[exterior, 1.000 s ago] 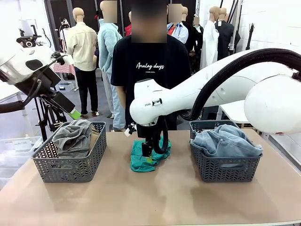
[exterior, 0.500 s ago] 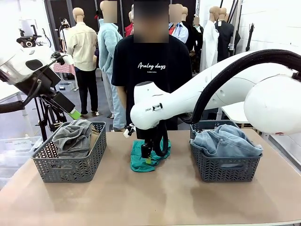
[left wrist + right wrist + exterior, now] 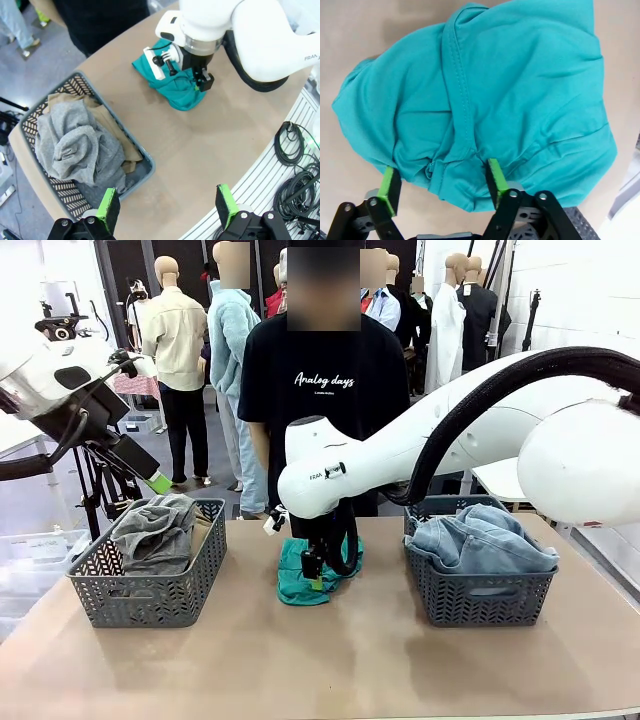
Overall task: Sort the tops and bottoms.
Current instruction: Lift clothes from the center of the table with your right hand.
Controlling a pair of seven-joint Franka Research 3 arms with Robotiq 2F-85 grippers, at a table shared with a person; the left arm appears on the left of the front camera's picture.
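Observation:
A teal top (image 3: 298,587) lies crumpled on the table's middle, in front of the person. My right gripper (image 3: 313,575) points down into it. In the right wrist view its fingers (image 3: 389,184) stand apart on either side of a raised fold of the teal top (image 3: 520,100), green pads touching the cloth. The left basket (image 3: 150,602) holds a grey top (image 3: 155,535) over a tan top (image 3: 204,530). Light blue jeans (image 3: 482,540) fill the right basket (image 3: 480,598). My left gripper (image 3: 166,207) hangs open and empty high above the left basket (image 3: 143,167).
A person in a black shirt (image 3: 320,390) stands right behind the table's far edge. Bare tabletop (image 3: 330,660) stretches between the baskets and the near edge. Cables (image 3: 295,150) lie off the table on the robot's side.
My right arm has sunk slightly onto the teal top. The left arm and both baskets have stayed put.

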